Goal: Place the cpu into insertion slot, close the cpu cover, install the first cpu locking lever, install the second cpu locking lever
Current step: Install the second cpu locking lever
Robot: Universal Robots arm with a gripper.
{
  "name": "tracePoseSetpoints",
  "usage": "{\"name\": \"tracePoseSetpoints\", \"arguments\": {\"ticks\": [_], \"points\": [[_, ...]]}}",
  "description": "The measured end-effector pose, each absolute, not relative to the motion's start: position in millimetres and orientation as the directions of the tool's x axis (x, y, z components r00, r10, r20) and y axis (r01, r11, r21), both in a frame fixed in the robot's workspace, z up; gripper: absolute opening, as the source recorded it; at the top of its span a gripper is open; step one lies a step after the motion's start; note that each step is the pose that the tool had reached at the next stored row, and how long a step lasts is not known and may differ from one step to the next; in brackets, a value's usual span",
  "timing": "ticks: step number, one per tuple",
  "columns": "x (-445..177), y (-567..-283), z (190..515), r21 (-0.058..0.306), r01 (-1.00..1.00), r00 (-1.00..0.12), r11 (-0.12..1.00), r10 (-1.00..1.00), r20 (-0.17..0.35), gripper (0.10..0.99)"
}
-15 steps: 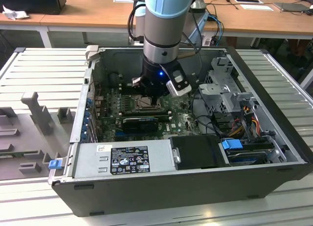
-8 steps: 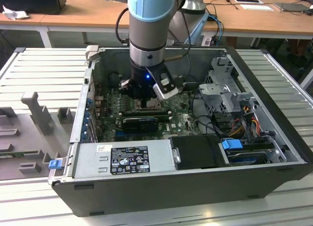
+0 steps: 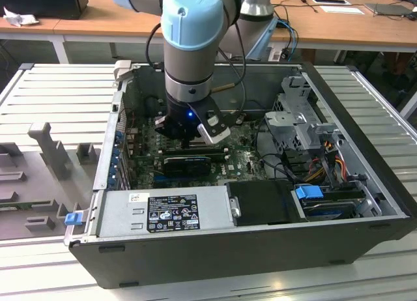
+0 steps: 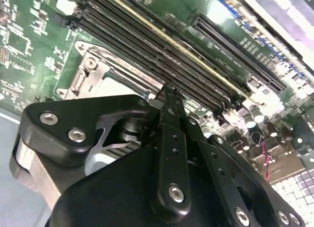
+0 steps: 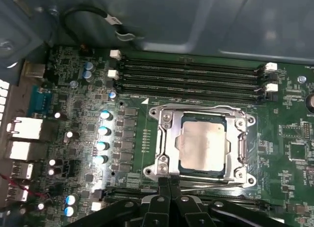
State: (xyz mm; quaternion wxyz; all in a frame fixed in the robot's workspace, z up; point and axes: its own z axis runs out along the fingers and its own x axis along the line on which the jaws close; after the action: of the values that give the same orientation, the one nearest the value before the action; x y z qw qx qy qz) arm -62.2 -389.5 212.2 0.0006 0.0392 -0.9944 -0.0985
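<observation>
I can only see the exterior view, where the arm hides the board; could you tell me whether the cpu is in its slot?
Observer: Yes. In the first wrist view the cpu lies seated flat, metal face up.
Operator: Thank you. Is the cpu cover down over it?
Observer: The cpu cover lies flat around the chip, and its square opening frames the metal face.
Operator: And where exactly is the hand, please?
Observer: The hand has its fingertips together near one corner of the cover.
</observation>
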Motion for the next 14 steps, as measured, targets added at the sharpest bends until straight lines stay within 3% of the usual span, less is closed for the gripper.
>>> {"name": "tracePoseSetpoints", "arguments": {"ticks": [14], "points": [[-71.7,-402.7,199.4,0.287,-0.080,-0.997,0.955,-0.078,-0.019,0.106]]}}
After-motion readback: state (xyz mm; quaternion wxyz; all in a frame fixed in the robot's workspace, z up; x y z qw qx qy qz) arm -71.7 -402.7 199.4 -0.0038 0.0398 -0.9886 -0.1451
